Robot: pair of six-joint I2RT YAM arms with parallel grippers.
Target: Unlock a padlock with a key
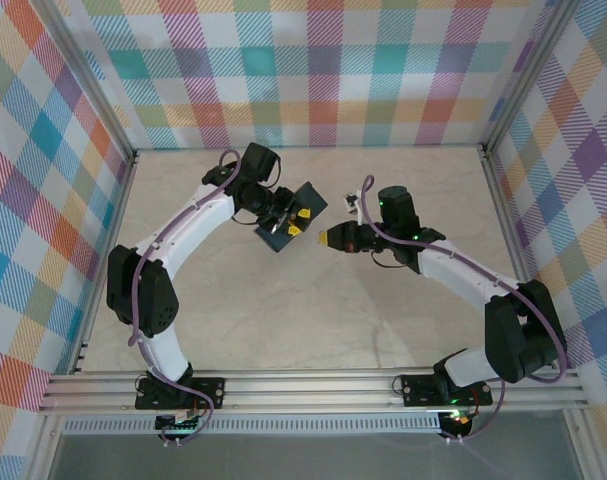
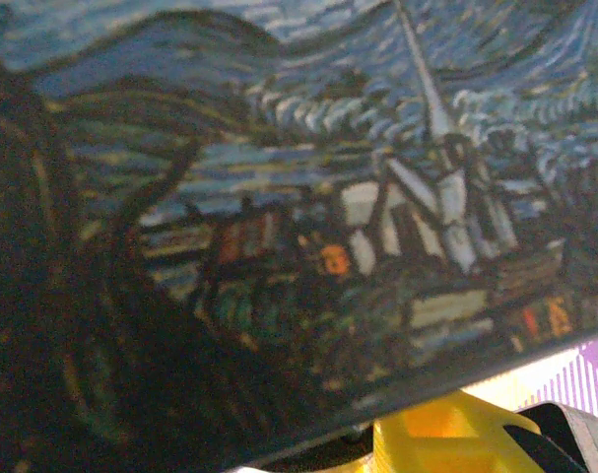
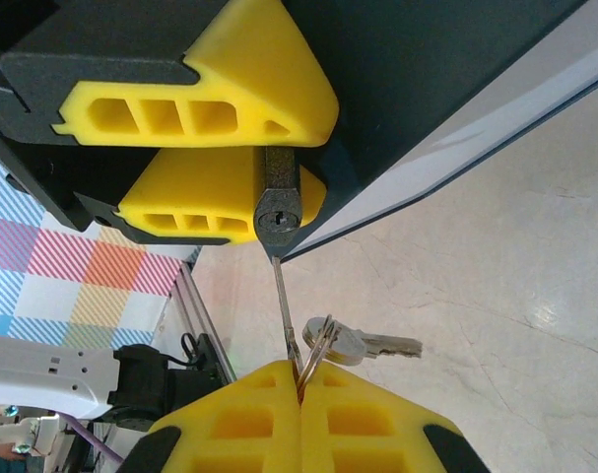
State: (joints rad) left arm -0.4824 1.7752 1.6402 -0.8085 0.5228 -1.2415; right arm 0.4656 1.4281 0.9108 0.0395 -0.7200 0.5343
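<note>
My left gripper [image 3: 313, 153] is shut on the padlock [image 3: 277, 202], a small dark grey metal body with its round keyhole face turned toward the right wrist camera, between the yellow fingers [image 3: 205, 94]. At the bottom of that view my right gripper [image 3: 300, 379] is shut on the key [image 3: 284, 305]. The thin blade points up and its tip meets the padlock's lower edge just below the keyhole. A second key [image 3: 367, 343] hangs from the ring beside it. From above, the left gripper [image 1: 298, 222] and right gripper [image 1: 328, 238] nearly meet at table centre.
The dark blue starry-night tin [image 1: 295, 205] sits right under and behind the left gripper, and its print [image 2: 308, 217] is very close in the left wrist view, above one yellow finger [image 2: 446, 434]. The beige table [image 1: 303, 320] is ringed by aluminium rails [image 1: 313, 385] and plaid walls.
</note>
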